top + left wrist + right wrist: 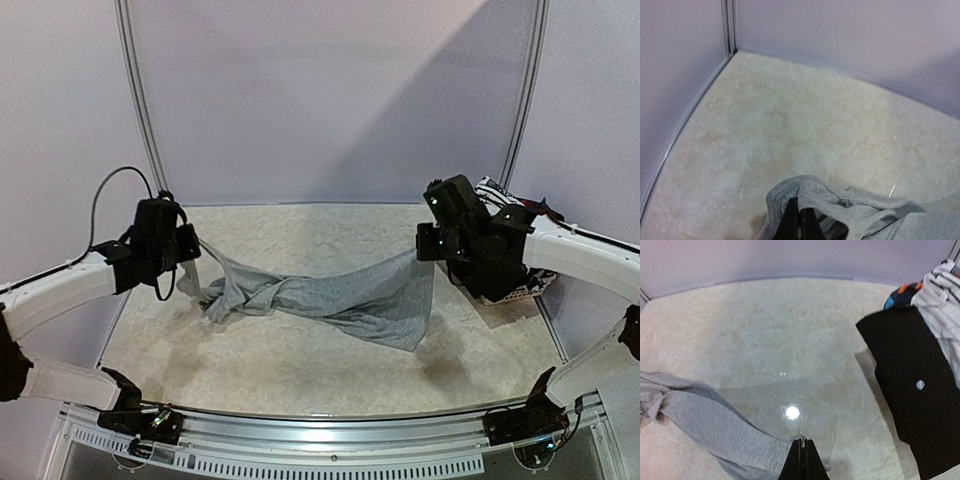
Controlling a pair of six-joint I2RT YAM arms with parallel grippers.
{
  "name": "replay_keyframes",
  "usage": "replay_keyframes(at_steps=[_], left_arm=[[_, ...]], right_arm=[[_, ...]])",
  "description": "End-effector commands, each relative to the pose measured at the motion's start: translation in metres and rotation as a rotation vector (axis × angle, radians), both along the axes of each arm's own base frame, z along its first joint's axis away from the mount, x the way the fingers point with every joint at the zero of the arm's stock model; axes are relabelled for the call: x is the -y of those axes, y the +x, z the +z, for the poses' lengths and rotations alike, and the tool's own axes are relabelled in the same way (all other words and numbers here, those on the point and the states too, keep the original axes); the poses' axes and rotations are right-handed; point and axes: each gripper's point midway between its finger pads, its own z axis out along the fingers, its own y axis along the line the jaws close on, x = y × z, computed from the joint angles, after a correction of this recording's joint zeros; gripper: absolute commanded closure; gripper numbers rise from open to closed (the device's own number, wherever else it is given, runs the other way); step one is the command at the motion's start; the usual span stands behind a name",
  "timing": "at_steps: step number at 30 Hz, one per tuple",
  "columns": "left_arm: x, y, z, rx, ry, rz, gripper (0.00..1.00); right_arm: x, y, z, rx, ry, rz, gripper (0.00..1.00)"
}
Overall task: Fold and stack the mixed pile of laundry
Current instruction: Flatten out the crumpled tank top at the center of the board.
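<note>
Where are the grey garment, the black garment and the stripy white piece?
grey garment (pixel 330 295), top view, on the stretched middle span.
black garment (pixel 910 390), right wrist view, on its flat front panel.
striped white piece (pixel 942 305), right wrist view, on its upper folds.

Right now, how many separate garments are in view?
4. The grey garment hangs between the left gripper and right gripper, mid-table; the black garment, white striped piece and blue-orange piece lie piled at the right. More may be hidden underneath.
</note>
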Motion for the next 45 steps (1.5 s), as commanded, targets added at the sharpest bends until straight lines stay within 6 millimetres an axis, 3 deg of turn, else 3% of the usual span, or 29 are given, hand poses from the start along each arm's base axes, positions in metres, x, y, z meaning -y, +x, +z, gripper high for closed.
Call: replay_keyframes(at_steps=[1, 5, 12, 15, 17, 22, 27, 31, 35, 37, 39, 40, 41, 43, 45], left_arm=[[-0.034, -0.023, 0.061, 0.097, 0.061, 0.090, 1.00], [-0.044, -0.040, 0.089, 0.162, 0.049, 0.096, 1.00], [-0.054, -0.067, 0.129, 0.298, 0.014, 0.075, 1.00], [-0.063, -0.074, 0.127, 0.292, 0.027, 0.110, 1.00], [-0.066, -0.076, 0.118, 0.273, 0.038, 0.129, 1.00], [-0.059, -0.066, 0.100, 0.234, 0.036, 0.114, 1.00], [-0.047, -0.018, 0.082, 0.135, 0.112, 0.135, 1.00], [-0.041, 0.048, 0.058, -0.026, 0.132, 0.137, 1.00], [-0.043, 0.114, 0.017, -0.174, 0.115, 0.139, 1.00], [-0.040, 0.141, -0.022, -0.281, 0.069, 0.092, 0.91], [-0.034, 0.153, -0.052, -0.361, 0.052, 0.043, 0.67], [-0.031, 0.154, -0.058, -0.365, 0.054, 0.032, 0.49], [-0.030, 0.151, -0.060, -0.360, 0.053, 0.029, 0.37], [-0.029, 0.141, -0.056, -0.329, 0.045, 0.027, 0.05], [-0.035, 0.125, -0.048, -0.312, 0.059, 0.046, 0.01]], right_arm=[[0.016, 0.000, 0.070, 0.136, 0.024, -0.017, 1.00], [0.022, -0.009, 0.090, 0.178, 0.048, 0.008, 1.00], [0.031, -0.026, 0.102, 0.220, 0.111, 0.037, 1.00], [0.033, -0.035, 0.098, 0.217, 0.136, 0.063, 1.00], [0.037, -0.040, 0.082, 0.196, 0.128, 0.066, 1.00], [0.034, -0.047, 0.054, 0.156, 0.163, 0.082, 1.00], [0.040, -0.036, 0.052, 0.155, 0.130, -0.003, 1.00], [0.041, -0.010, 0.067, 0.168, 0.086, -0.080, 1.00], [0.044, 0.031, 0.049, 0.104, 0.054, -0.125, 1.00], [0.040, 0.051, 0.029, 0.061, 0.059, -0.119, 1.00], [0.036, 0.070, 0.004, 0.001, 0.057, -0.111, 1.00], [0.034, 0.077, 0.001, -0.006, 0.059, -0.109, 1.00], [0.032, 0.082, -0.008, -0.023, 0.050, -0.107, 1.00], [0.029, 0.090, -0.021, -0.045, 0.043, -0.102, 1.00], [0.025, 0.096, -0.026, -0.054, 0.044, -0.092, 1.00]])
